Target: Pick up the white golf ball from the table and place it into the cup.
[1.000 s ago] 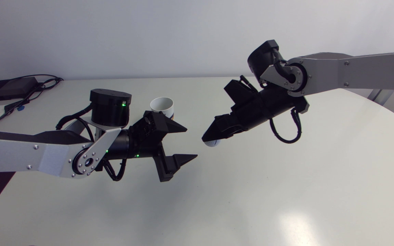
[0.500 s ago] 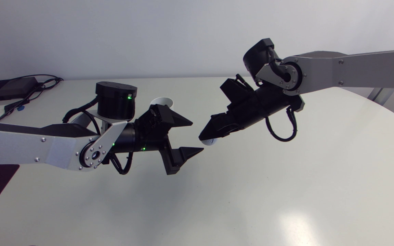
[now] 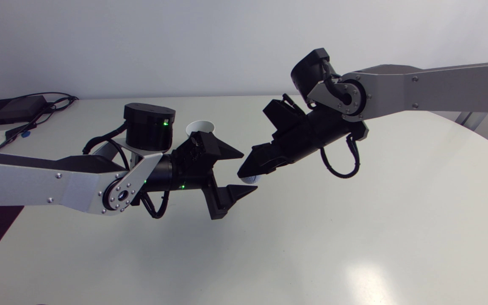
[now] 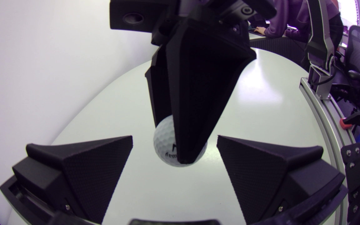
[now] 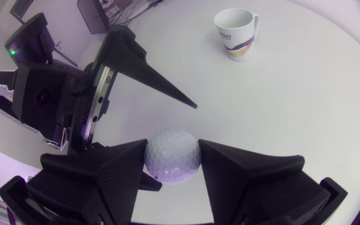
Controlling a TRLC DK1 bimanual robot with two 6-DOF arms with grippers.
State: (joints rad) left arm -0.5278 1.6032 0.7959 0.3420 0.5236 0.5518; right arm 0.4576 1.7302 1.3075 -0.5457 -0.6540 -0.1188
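Note:
My right gripper (image 3: 246,174) is shut on the white golf ball (image 3: 251,179), held above the table's middle; its two fingers press the ball (image 5: 172,155) from both sides. My left gripper (image 3: 244,171) stands open facing it, one fingertip behind and one in front of the ball. In the left wrist view the ball (image 4: 165,147) hangs between my open left fingers without touching them, part hidden by the right gripper's finger (image 4: 198,93). The white cup (image 3: 200,127) stands upright behind the left gripper, mostly hidden; the right wrist view shows the cup (image 5: 238,34) empty, beyond the ball.
A black box (image 3: 9,109) with cables lies at the table's far left corner. The round table (image 3: 354,237) has bare surface at the front and right.
Both arms moved toward each other: the right gripper carried the ball to the left, the left gripper advanced right, so the ball now sits between the open left fingers.

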